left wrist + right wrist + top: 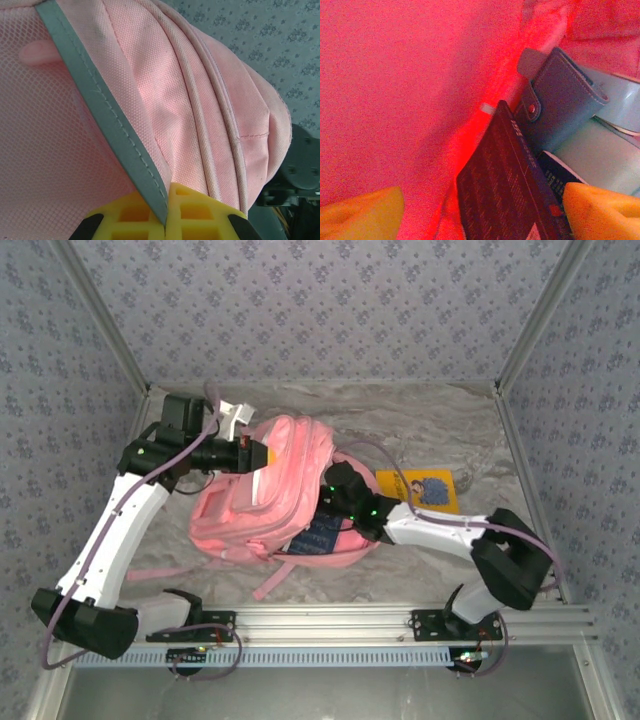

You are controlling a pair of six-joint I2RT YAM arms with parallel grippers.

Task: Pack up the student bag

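The student bag (pixel 262 508), a big pink backpack, lies on the table between the arms. My left gripper (pixel 166 220) is shut on its grey trim strip (pixel 105 110) at the top of the bag and holds the mouth up. My right gripper (pixel 482 215) reaches into the bag's mouth, and its yellow fingers (pixel 605 210) stand wide apart. Between them lies a dark blue book (pixel 512 190), which juts from the bag in the top view (pixel 318 536); the left finger is clear of it. Deeper inside sit a blue-grey snap wallet (pixel 560 100) and a pale blue item (pixel 600 155).
A yellow book (pixel 420 488) lies on the table right of the bag, close to my right forearm. Pink straps (pixel 275 580) trail toward the near metal rail (pixel 330 620). Walls close in on three sides.
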